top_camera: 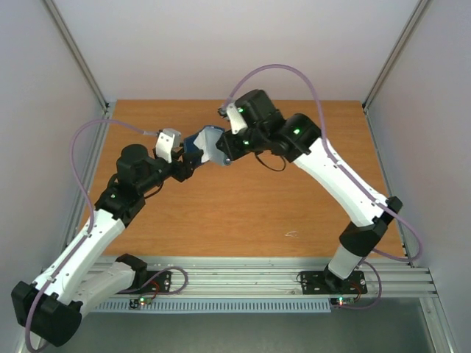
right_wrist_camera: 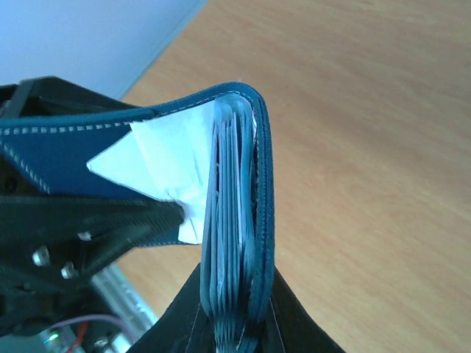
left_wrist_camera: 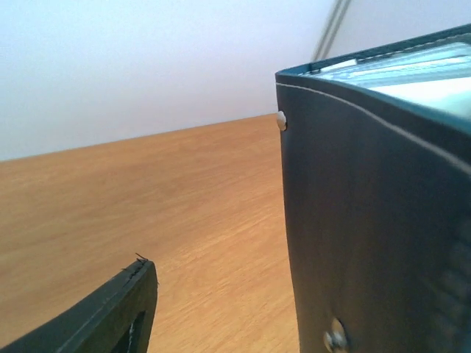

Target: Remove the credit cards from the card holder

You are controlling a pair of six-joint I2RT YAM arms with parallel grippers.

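The card holder point(top_camera: 207, 143) hung open in mid-air, between two arms. The right pincer point(right_wrist_camera: 235, 327) was closed from below on the stacked pockets point(right_wrist_camera: 232, 213), while the left pincer point(top_camera: 185, 157) was still open at the navy cover point(right_wrist_camera: 73, 136), closing. A pale slip point(right_wrist_camera: 165, 158) showed at the fold; whether it was one of the credit cards could not be told. Below lay the wooden table point(top_camera: 243, 213).
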